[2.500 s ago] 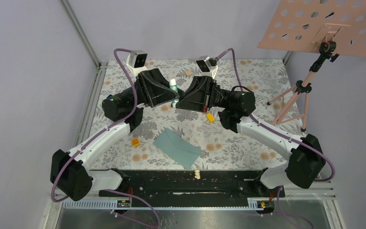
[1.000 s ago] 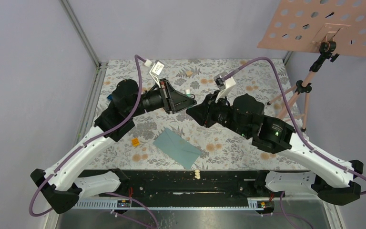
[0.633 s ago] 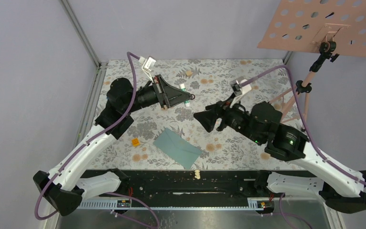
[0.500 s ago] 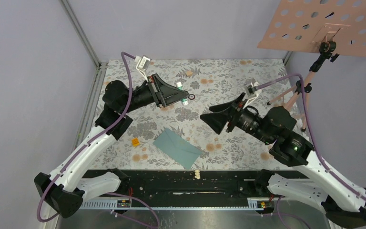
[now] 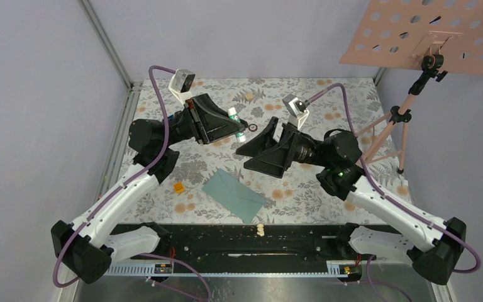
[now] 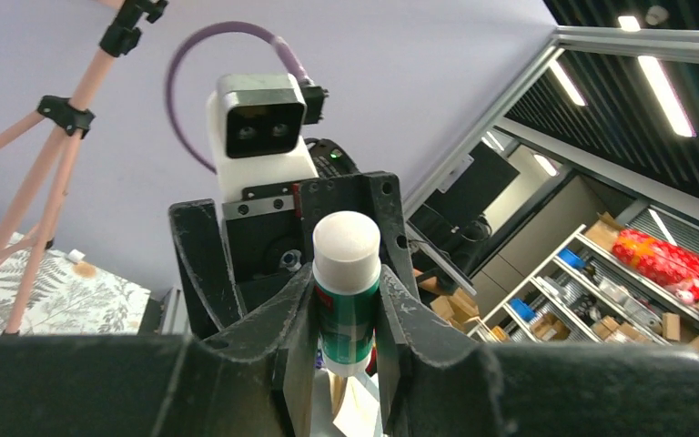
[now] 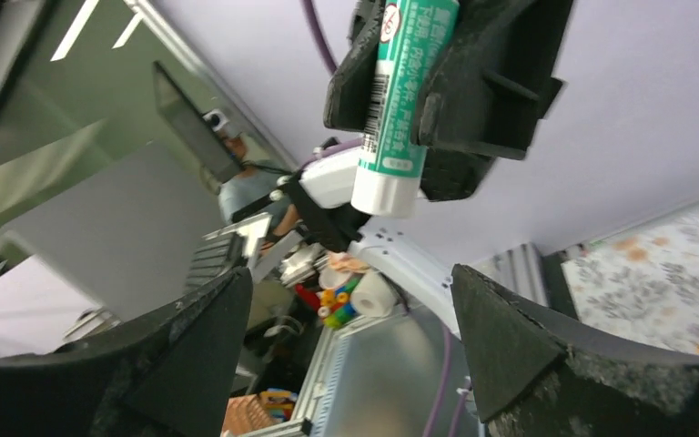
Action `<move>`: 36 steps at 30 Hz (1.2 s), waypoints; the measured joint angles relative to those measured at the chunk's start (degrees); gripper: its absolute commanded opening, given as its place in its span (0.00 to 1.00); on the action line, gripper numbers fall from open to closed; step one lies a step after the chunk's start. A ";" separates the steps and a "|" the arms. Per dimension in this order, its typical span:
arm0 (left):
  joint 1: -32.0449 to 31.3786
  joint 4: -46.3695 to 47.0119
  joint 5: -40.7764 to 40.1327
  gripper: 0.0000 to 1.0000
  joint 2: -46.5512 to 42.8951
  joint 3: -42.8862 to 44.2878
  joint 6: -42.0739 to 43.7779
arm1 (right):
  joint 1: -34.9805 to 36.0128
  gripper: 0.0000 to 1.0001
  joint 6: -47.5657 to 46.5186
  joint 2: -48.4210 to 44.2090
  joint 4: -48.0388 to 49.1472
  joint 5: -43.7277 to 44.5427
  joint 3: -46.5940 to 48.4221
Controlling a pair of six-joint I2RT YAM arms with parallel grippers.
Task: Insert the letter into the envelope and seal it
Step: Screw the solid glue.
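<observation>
Left jaws clamped on green-white glue stick (image 6: 347,300) mid-air, right jaws spread wide and empty facing it, envelope (image 5: 234,195) flat on counter (image 5: 289,189) between the arms, flap state unreadable from above, can't tell if letter's inside.

**Far centre crowded, near table open**

The 2 grippers face off closely above the far table: left gripper (image 5: 233,122) clamps a glue stick (image 6: 347,300), right gripper (image 5: 255,139) gapes wide. Lower down, the envelope (image 5: 234,194) lies uncovered, 1 orange block (image 5: 178,187) near its left. A tripod (image 5: 391,131) stands far right.
</observation>
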 measured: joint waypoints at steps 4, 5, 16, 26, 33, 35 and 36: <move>0.00 6.60 1.18 0.00 1.44 -0.07 -4.61 | -0.24 0.81 8.96 5.40 13.84 -3.54 0.39; 0.00 7.72 1.36 0.00 1.77 -0.09 -5.51 | -0.26 0.80 10.93 6.84 16.72 -4.15 0.66; -0.07 11.89 1.97 0.00 2.43 -0.79 -8.83 | -0.42 0.54 29.51 18.03 38.64 -7.78 5.40; -0.35 12.68 2.25 0.00 2.38 -0.79 -8.76 | -0.48 0.32 32.39 20.02 39.52 -8.13 5.42; -0.31 12.63 2.38 0.00 2.38 -0.79 -8.68 | -0.46 0.28 33.73 20.59 40.44 -8.13 5.42; -0.26 12.61 2.69 0.00 2.38 -0.79 -8.44 | -0.46 0.40 33.97 20.72 40.79 -8.20 5.42; -0.26 12.59 2.73 0.00 2.38 -0.79 -8.33 | -0.46 0.42 34.07 20.76 40.87 -8.20 5.42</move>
